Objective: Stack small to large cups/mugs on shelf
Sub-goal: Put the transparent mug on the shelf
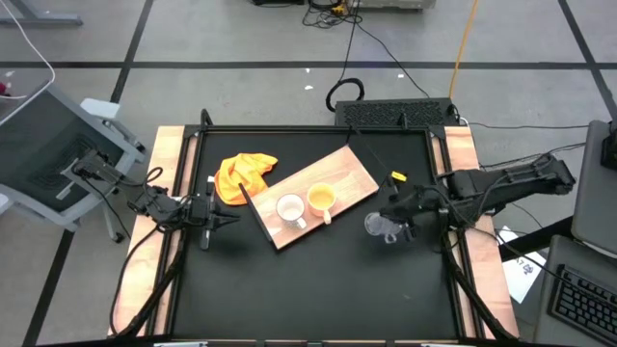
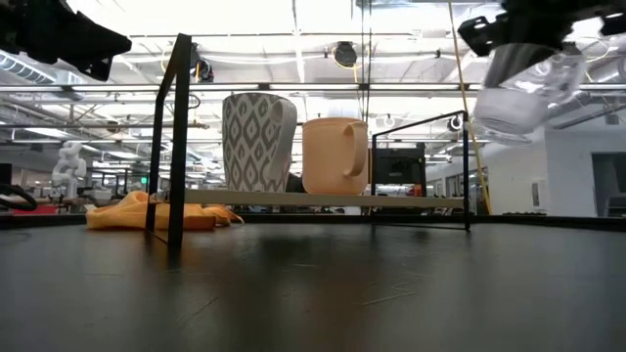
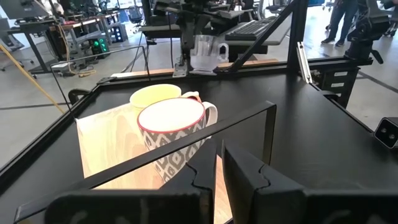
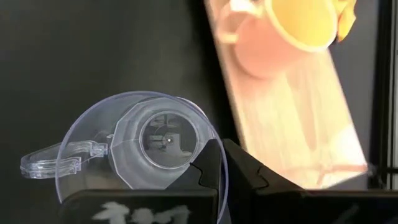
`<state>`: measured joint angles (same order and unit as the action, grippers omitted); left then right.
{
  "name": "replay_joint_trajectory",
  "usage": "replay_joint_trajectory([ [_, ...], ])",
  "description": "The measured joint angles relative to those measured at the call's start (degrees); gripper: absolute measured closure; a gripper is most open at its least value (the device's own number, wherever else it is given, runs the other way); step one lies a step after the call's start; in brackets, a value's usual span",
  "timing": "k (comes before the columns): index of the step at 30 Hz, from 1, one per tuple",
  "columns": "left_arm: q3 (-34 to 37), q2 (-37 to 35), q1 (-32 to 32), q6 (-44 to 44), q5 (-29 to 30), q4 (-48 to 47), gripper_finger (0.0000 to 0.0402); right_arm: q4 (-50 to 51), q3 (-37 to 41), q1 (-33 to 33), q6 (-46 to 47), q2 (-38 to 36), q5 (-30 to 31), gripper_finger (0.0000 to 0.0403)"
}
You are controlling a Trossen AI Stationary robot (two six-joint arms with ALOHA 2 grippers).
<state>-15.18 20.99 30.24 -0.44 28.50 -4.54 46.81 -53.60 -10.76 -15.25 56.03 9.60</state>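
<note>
right gripper (image 1: 393, 224) aloft – pinching clear glass cup (image 1: 378, 227)

Shelf (image 4: 298, 124) cut off by frame edge; yellow-orange mug (image 4: 305, 22) rim cropped, right wrist view.

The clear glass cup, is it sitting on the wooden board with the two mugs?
No, the clear glass cup hangs in the air, held by the right end effector.

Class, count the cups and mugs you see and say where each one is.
3. The white mug and yellow-orange mug stand on the shelf; the clear cup is held above the table by the right pincer.
</note>
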Motion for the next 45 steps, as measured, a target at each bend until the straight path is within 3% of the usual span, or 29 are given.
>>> replay_joint_trajectory([
  [6,0.00,0.00,0.00,-0.03,0.00,-0.26,0.0371,-5.53,-0.01,9.18,-7.86,3.06,-8.89,0.0403],
  [13,0.00,-0.02,0.02,0.09,0.00,-0.46,0.0371,-5.12,-2.60,17.80,-15.15,9.09,-15.71,0.0403],
  [20,0.00,-0.01,0.00,0.30,0.00,-0.46,0.0371,0.24,-10.45,23.18,-18.55,17.10,-15.93,0.0403],
  [31,0.00,-0.02,0.01,0.28,0.02,-0.48,0.0371,4.87,-22.92,26.55,-25.91,29.46,-16.01,0.0403],
  [45,0.00,-0.02,0.00,2.77,0.06,-0.92,0.0371,4.14,-23.61,31.69,-31.01,32.06,-18.16,0.0403],
])
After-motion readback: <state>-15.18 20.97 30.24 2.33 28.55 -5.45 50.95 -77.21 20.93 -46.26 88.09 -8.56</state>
